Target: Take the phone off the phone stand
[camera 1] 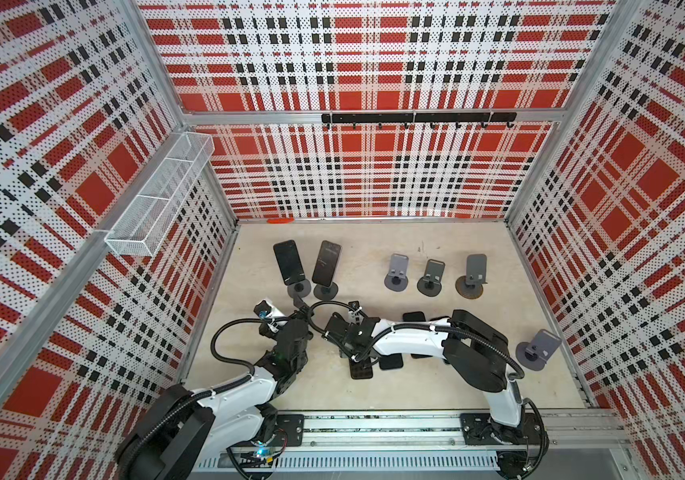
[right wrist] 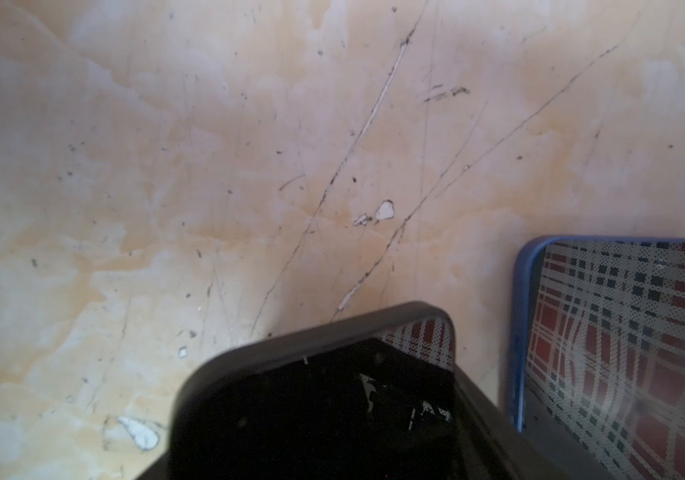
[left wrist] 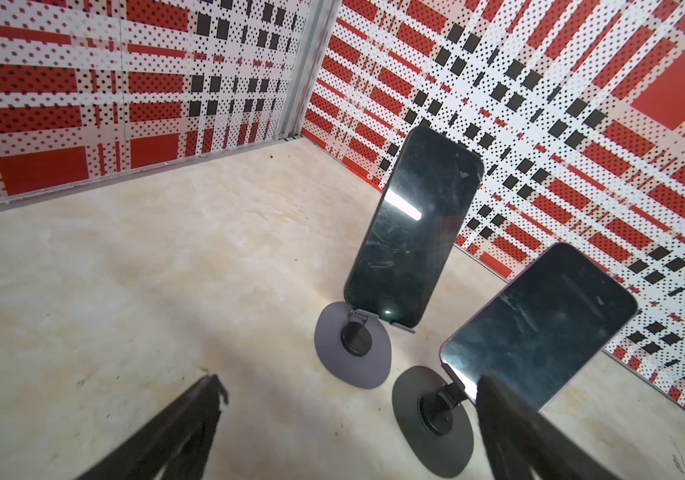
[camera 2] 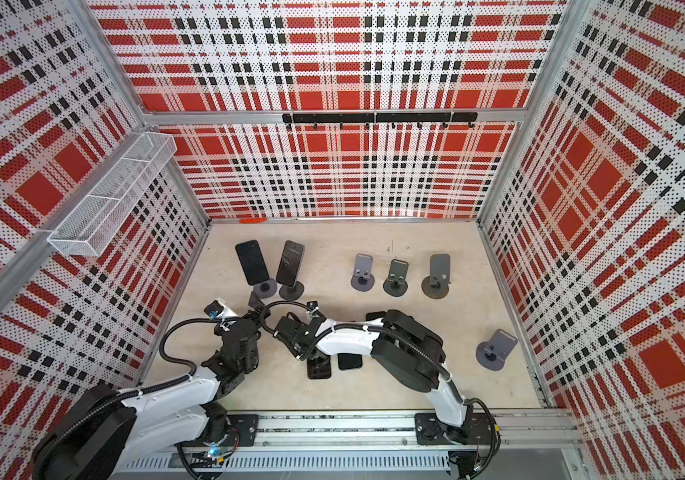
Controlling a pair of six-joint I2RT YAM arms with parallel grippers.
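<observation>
Phone (camera 1: 289,262), dark screen: leans back on phone stand (camera 1: 299,287) near far-left corner of tabletop (camera 1: 415,390), lower edge seated on the stand's lip.

Second phone (camera 1: 326,263): same pose on second stand (camera 1: 326,291), just beside the first on its right; round bases close but apart.

Left gripper (left wrist: 349,380): hovers on the near side of both stands, fingers (left wrist: 191,419) spread wide, nothing between them. In left wrist view one finger overlaps the second phone's lower corner; contact not clear.

Right gripper (camera 1: 349,345): reaches toward tabletop middle, angled down over flat-lying phones. Fingers hidden in every view, so cannot tell whether spread or clamped.

Dark phone (right wrist: 311,407): fills the near part of right wrist view, right under the tool; held or only lying there, cannot tell.

Blue-edged phone (right wrist: 623,353): lies flat, screen up, just beside it; mirrors the plaid wall.

Row of three empty stands (camera 1: 431,277): stands along far edge, right of middle.

Lone stand (camera 1: 538,351): sits empty near right edge, well apart from the row.
</observation>
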